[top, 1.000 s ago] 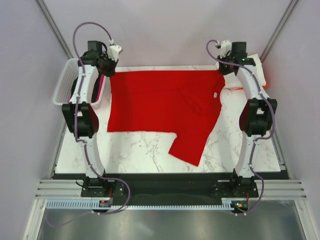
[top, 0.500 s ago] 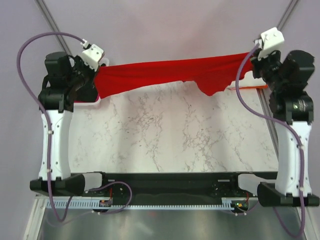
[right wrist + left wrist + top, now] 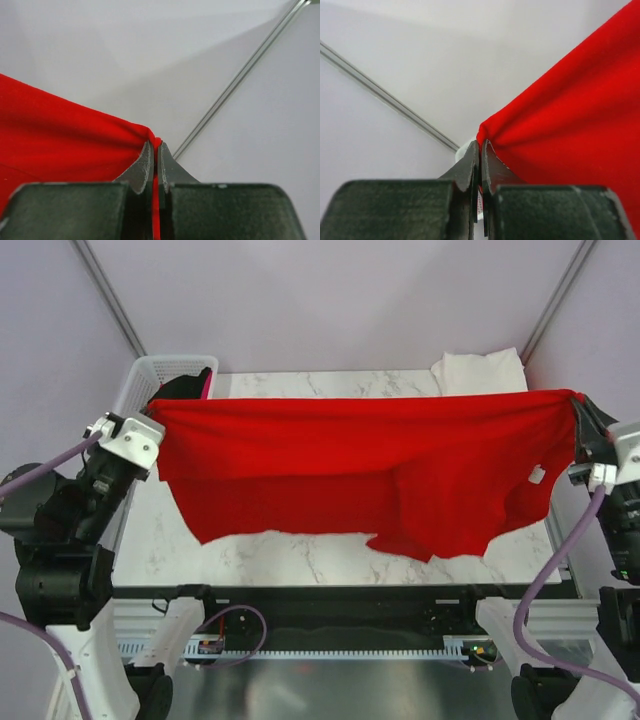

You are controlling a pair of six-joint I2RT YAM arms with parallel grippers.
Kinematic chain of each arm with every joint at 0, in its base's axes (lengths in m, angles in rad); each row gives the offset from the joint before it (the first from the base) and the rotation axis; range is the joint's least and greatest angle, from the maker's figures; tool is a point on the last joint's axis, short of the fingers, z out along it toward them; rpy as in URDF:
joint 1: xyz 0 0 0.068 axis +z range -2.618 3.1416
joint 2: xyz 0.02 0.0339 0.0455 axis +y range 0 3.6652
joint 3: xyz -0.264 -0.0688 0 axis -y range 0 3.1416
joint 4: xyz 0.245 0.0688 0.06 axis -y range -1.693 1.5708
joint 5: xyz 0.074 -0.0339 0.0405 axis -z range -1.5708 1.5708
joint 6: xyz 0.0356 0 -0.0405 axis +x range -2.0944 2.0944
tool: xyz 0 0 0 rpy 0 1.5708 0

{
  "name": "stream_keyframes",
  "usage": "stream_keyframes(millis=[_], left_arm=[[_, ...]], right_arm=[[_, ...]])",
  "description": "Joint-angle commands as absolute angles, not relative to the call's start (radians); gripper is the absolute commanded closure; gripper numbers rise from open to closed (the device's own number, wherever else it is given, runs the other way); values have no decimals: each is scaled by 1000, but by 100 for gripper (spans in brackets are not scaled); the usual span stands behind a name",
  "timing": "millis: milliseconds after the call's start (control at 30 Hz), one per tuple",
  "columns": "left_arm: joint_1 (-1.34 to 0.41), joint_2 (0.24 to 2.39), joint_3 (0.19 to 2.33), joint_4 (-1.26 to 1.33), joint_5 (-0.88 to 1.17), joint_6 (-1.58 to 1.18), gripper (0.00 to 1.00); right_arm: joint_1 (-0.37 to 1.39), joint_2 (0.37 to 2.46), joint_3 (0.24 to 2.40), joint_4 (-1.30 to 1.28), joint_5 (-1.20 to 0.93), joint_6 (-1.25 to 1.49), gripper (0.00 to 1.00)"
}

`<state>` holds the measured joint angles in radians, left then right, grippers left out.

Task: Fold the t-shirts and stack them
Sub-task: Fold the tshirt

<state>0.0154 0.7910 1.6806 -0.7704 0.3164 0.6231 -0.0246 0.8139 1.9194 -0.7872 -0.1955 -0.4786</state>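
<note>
Pulled the red t-shirt (image 3: 350, 470) nearer and spread it wider than a moment before. Held it up in the air over the table (image 3: 300, 552), hanging like a curtain. Pinched one top corner tight in the left claw (image 3: 480, 147). Pinched the other top corner tight in the right claw (image 3: 154, 146). Left a white t-shirt (image 3: 480, 368) lying at the far right corner.
</note>
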Motion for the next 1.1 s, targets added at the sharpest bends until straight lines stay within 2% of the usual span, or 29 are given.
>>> stream_keyframes(millis=[0, 233, 367, 467, 500, 600, 767, 1067], left_arm=[[26, 873, 1606, -807, 297, 689, 98], [25, 1003, 1312, -792, 416, 782, 98], [21, 1187, 1184, -733, 429, 795, 98], [17, 1385, 1193, -683, 422, 784, 98], [15, 1434, 1209, -672, 416, 781, 98], [15, 1632, 1297, -627, 377, 750, 98], [17, 1932, 1510, -597, 316, 697, 98], [17, 2239, 1882, -595, 236, 638, 98]], right_arm=[[-35, 888, 1823, -804, -178, -522, 100], [-35, 936, 1404, -667, -319, -534, 100], [-34, 1092, 1173, -507, -354, -529, 100], [-25, 1221, 1129, -416, -348, -514, 100], [-22, 1321, 1132, -370, -342, -509, 100], [-8, 1535, 1179, -281, -316, -505, 100], [-8, 1910, 1464, -262, -287, -469, 100], [-8, 2359, 1993, -293, -207, -453, 100]])
